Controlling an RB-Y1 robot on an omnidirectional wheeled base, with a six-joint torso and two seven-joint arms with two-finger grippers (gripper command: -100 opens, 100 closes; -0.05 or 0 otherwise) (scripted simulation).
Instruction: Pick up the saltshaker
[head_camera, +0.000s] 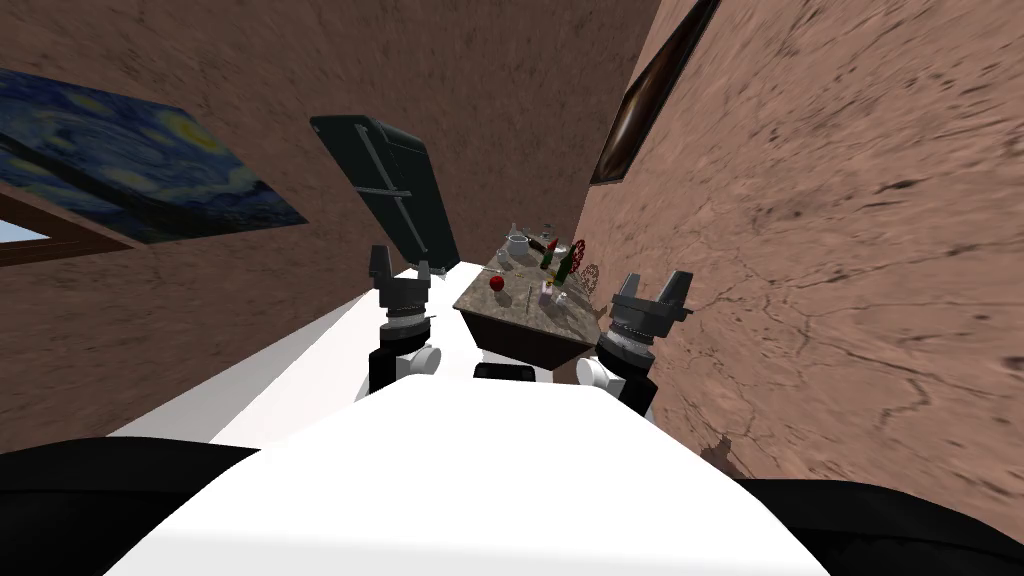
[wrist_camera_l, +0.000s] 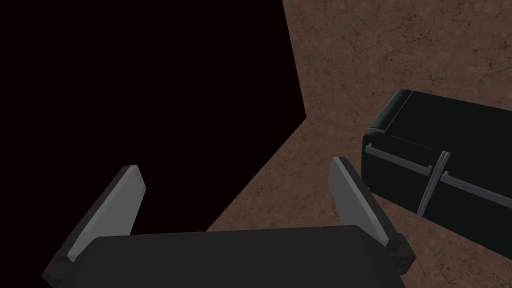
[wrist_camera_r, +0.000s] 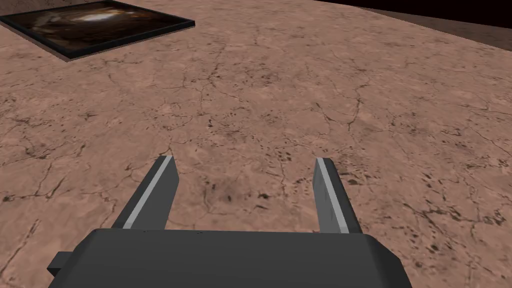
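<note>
The left gripper (wrist_camera_l: 235, 167) has its two blades spread wide with nothing between them; past their tips lie a black area and a brown mottled wall, and to one side of them a dark cabinet (wrist_camera_l: 440, 170) with grey bar handles. The right gripper (wrist_camera_r: 245, 160) is likewise spread apart and grips nothing. In the head view both grippers are raised short of the table (head_camera: 520, 335), the left one off the table's near left corner and the right one off its near right corner, each clear of the top and touching nothing on it. The table is a low dark block with a mottled stone-like top, and its right side runs along the brown wall. On the top, a red apple (head_camera: 497, 283) lies toward the near left edge, a white bowl (head_camera: 517, 243) stands at the far end, and two dark green bottles (head_camera: 563, 266) stand along the wall side, with a reddish wire piece (head_camera: 590, 272) just beyond them. The saltshaker (head_camera: 546, 291), as far as so small a shape can be read, is the thin grey piece lying flat toward the near edge of the table top and well apart from both grippers. The dark cabinet rises beyond the table's far left corner.
</note>
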